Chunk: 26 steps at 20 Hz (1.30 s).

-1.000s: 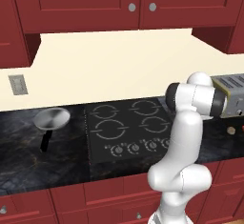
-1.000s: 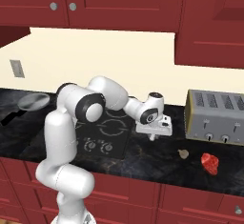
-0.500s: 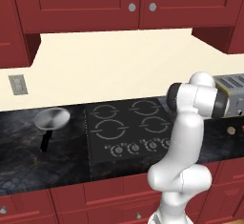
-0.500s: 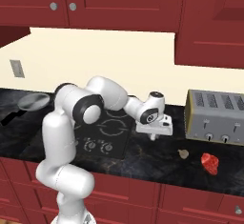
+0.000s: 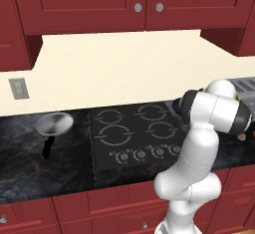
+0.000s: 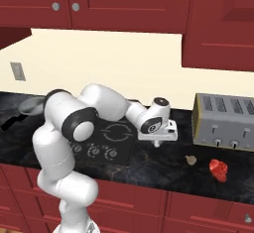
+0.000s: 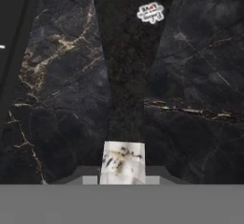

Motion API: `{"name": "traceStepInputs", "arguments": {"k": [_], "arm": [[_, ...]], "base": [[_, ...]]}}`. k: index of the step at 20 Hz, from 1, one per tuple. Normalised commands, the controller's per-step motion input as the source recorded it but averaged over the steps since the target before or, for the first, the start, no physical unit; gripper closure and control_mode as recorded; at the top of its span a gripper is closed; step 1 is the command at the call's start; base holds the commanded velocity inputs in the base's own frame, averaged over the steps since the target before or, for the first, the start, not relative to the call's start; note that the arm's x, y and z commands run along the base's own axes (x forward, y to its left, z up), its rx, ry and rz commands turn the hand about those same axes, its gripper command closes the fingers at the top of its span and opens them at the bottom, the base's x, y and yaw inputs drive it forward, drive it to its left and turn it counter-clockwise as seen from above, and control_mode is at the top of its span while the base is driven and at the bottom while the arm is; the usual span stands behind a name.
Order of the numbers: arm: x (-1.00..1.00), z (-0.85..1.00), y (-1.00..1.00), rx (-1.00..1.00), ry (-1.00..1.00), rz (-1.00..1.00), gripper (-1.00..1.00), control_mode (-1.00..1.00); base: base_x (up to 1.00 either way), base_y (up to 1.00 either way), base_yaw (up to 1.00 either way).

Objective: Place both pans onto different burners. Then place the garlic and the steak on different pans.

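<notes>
- Left base view: silver pan (image 5: 53, 124) sits on the counter left of the cooktop (image 5: 134, 133).
- Right base view: gripper (image 6: 157, 142) hangs low over the counter; garlic (image 6: 189, 160) and steak (image 6: 218, 169) lie to its right.
- Hand view: fingers clamped on the black pan handle (image 7: 124, 75).

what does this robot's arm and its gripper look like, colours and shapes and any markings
The arm is a chain of rounded glossy white shells with dark charcoal bands at the joints. A white wrist ends in a round dark cap with a light ring. The gripper is a flat white block with small light finger tips below. No cables or readable markings are visible.
</notes>
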Motion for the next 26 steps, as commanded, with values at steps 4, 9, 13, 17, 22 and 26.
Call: {"name": "traceStepInputs", "arguments": {"k": [4, 9, 13, 17, 22, 26], "arm": [[-0.15, 0.0, 0.31, 0.0, -0.01, 0.21, 1.0, -1.0], [-0.18, 0.0, 0.35, 0.0, 0.0, 0.22, 1.0, -1.0], [-0.19, 0.0, 0.26, 0.01, 0.0, 0.24, 1.0, -1.0], [-0.15, 0.0, 0.29, 0.02, 0.0, 0.26, 1.0, -1.0], [-0.02, 0.0, 0.28, 0.0, 0.02, 0.28, 1.0, -1.0], [0.13, 0.0, 0.0, 0.01, 0.01, 0.09, 1.0, -1.0]], "base": [[0.0, 0.0, 0.0], [0.0, 0.0, 0.0], [0.0, 0.0, 0.0], [0.0, 0.0, 0.0], [0.0, 0.0, 0.0], [0.0, 0.0, 0.0]]}}
